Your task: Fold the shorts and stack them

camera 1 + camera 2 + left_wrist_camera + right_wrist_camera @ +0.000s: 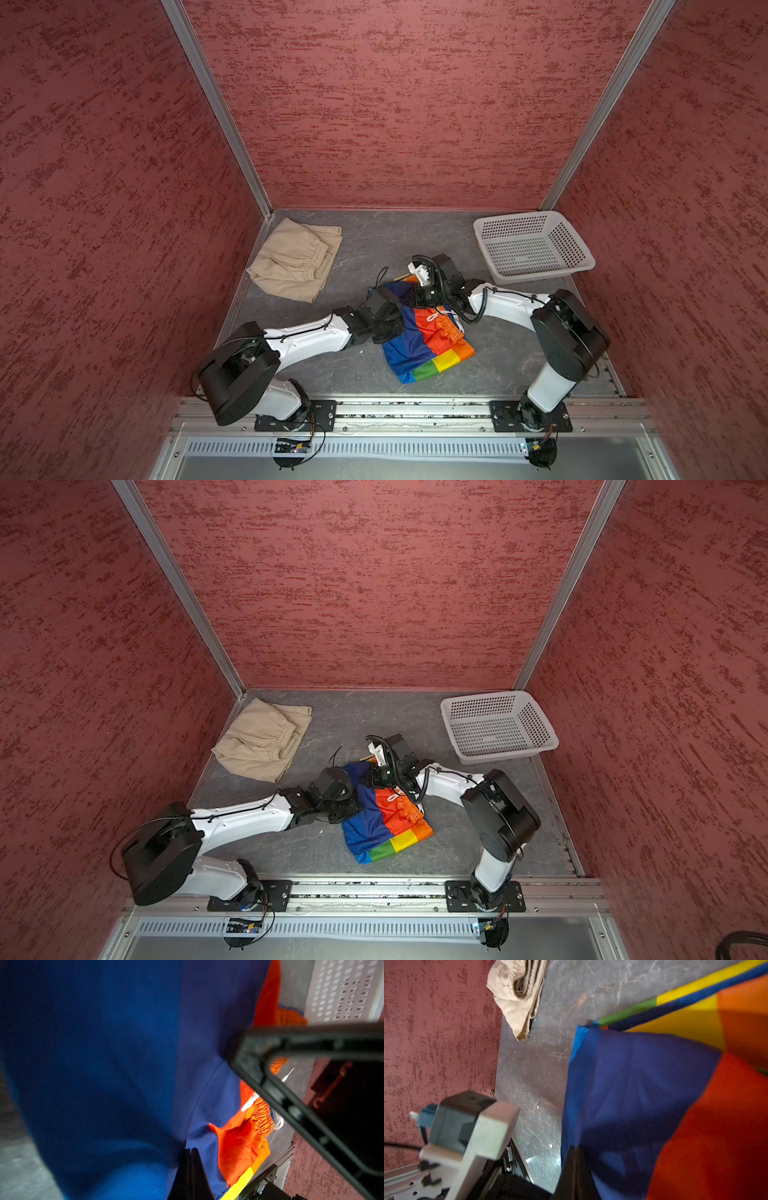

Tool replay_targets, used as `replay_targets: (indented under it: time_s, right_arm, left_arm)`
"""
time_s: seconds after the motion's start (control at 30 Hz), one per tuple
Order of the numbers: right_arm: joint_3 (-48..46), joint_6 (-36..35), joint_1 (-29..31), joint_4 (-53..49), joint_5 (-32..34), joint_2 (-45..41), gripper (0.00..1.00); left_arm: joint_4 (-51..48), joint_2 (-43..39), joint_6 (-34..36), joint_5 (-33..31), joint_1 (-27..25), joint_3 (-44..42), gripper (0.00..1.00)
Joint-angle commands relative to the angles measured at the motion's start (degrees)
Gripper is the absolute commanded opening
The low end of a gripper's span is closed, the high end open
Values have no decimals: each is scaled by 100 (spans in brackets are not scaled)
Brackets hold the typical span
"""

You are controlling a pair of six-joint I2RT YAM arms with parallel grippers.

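The rainbow-striped shorts [428, 349] [386, 825] lie crumpled in the middle of the grey floor, white drawstring showing. Their far navy edge is raised between both arms. In the left wrist view my left gripper [190, 1150] is shut, with navy cloth of these shorts [124, 1064] bunched at its tips. In the right wrist view my right gripper [574, 1147] is likewise shut on a navy fold [643, 1095]. In both top views the two grippers [397, 309] [415, 296] meet close together over that edge. The beige shorts [293, 259] [262, 739] [517, 991] lie folded in the far left corner.
A white perforated basket [569, 245] [536, 725] stands at the far right corner, also seen in the left wrist view [342, 991]. Red textured walls close in three sides. An aluminium rail [415, 409] with both arm bases runs along the near edge.
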Motion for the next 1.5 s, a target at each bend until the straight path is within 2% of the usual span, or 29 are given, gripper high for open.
replay_targets:
  time_s: [0.0, 0.07, 0.17, 0.47, 0.6, 0.73, 0.87, 0.97, 1.1, 1.13, 1.2, 1.23, 1.27, 1.47]
  right_arm:
    - [-244, 660, -458, 1152, -543, 470, 0]
    - [-444, 1086, -763, 1915, -833, 806, 0]
    - [-472, 1366, -994, 2441, -1074, 1187, 0]
    - [38, 768, -1102, 1708, -741, 1603, 3]
    - [121, 180, -1072, 885, -208, 937, 6]
    - [9, -835, -814, -383, 1252, -554, 19]
    - [-472, -1390, -297, -1165, 2796, -2105, 40]
    - [-909, -1558, 231, -1478, 3490, -2845, 50]
    - [-1568, -1676, 1236, -1547, 4190, -3514, 64]
    - [-1687, -1669, 1470, -1543, 4358, -3605, 68]
    - [-1804, -1651, 1985, -1671, 4752, -3672, 73]
    - [-1798, -1651, 2225, -1739, 4942, -3645, 97]
    - [-1764, -1657, 2482, -1811, 5092, -3561, 99]
    - [-1245, -1967, 3512, -1875, 5605, -2330, 99]
  left_arm:
    - [470, 296, -233, 250, -114, -15, 4]
    - [415, 434, -248, 262, -80, -125, 3]
    - [426, 594, -322, 343, 24, -371, 2]
    - [603, 793, -445, 570, 124, -734, 1]
    - [568, 591, -370, 640, 280, -679, 1]
    - [279, 89, -130, 750, 639, -385, 7]
    - [-294, -595, 262, 784, 1116, 79, 24]
    - [-802, -1080, 576, 716, 1543, 396, 36]
    - [-1343, -1638, 762, 664, 2111, 565, 51]
    - [-1430, -1754, 781, 665, 2221, 542, 58]
    - [-1620, -1967, 808, 702, 2454, 473, 82]
    - [-1683, -2063, 831, 696, 2536, 419, 90]
    - [-1756, -2162, 842, 703, 2612, 345, 98]
    - [-1501, -2423, 635, 960, 2792, -293, 99]
